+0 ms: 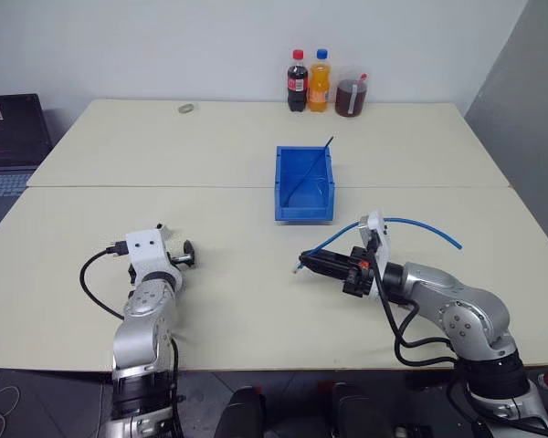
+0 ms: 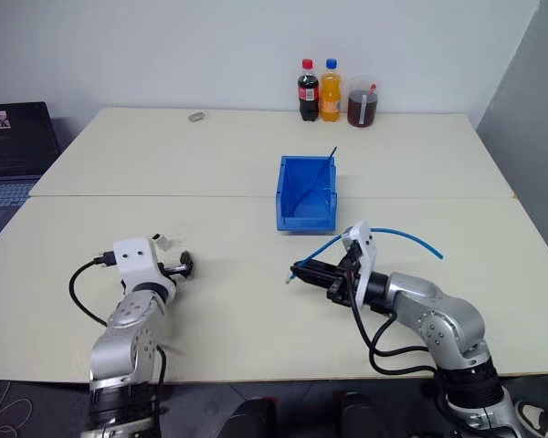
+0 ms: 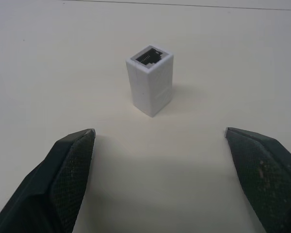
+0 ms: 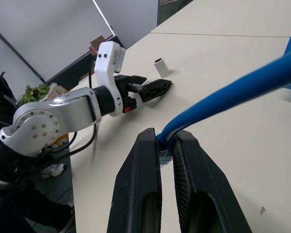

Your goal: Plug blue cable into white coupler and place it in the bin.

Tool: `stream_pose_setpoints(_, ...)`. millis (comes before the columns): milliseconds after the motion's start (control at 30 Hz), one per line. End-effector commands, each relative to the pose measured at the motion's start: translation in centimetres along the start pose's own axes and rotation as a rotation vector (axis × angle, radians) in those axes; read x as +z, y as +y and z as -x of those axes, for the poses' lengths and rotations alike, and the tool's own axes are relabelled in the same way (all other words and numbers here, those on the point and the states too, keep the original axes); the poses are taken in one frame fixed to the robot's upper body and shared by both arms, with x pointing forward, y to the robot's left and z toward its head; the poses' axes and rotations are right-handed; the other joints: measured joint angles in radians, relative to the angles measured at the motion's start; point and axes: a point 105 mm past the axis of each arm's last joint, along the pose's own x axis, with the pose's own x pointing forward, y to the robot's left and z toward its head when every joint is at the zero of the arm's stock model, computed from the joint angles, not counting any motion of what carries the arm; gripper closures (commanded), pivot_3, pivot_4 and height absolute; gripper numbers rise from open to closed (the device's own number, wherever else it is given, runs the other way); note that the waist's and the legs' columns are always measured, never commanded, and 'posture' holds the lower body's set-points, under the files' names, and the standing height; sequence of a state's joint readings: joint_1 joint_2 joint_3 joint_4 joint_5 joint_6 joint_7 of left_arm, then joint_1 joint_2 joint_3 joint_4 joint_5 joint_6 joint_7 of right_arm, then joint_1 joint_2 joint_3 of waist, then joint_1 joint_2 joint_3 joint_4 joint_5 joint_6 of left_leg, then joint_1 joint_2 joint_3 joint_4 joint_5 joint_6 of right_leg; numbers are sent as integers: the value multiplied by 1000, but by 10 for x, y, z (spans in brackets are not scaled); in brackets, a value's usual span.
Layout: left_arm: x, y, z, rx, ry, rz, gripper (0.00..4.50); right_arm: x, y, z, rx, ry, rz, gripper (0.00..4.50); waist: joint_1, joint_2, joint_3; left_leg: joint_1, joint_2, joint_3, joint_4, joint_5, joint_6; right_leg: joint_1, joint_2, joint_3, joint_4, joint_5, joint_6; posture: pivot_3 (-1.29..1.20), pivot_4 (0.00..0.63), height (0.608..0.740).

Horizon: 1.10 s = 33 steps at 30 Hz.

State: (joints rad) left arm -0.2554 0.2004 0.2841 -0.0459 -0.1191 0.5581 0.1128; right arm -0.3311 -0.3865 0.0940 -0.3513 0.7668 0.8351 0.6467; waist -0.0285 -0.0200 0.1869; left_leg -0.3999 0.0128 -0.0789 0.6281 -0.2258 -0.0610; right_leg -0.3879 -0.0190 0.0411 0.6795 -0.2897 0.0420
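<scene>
Light-blue network cable [image 4: 242, 87] arcs above the cream surface [image 1: 237, 146], its plug end clamped between the level, leftward-pointing fingers of the right gripper [image 4: 166, 141]. Tiny white boxy plastic coupler [image 3: 150, 80] stands upright on the surface, dark socket up, just ahead of the left gripper [image 3: 160, 133], whose fingers are spread wide. Bright blue open-top plastic bin [image 1: 304, 186] sits beyond. No writing is readable.

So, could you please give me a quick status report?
Left gripper open, facing upright white coupler. Right gripper shut on blue cable. Bin waiting. Nothing between.
</scene>
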Motion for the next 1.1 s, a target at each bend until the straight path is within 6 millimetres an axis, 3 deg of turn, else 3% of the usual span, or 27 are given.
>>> stream_pose_setpoints(33,6,2,-8,52,-12,-7,0,12,7,1,24,-31,58,4426,0,0,0,0,0,0,0,0,0,0,0,0,0,0,0,0,150,740)
stream_pose_setpoints(533,25,-14,-23,152,-53,55,0,11,4,7,15,-16,53,4428,0,0,0,0,0,0,0,0,0,0,0,0,0,1,0,0,150,740)
stream_pose_setpoints(1100,31,-8,-25,260,-68,128,0,9,-1,14,8,10,53,4428,0,-1,0,0,-1,0,0,0,0,0,-1,0,0,1,0,0,150,740)
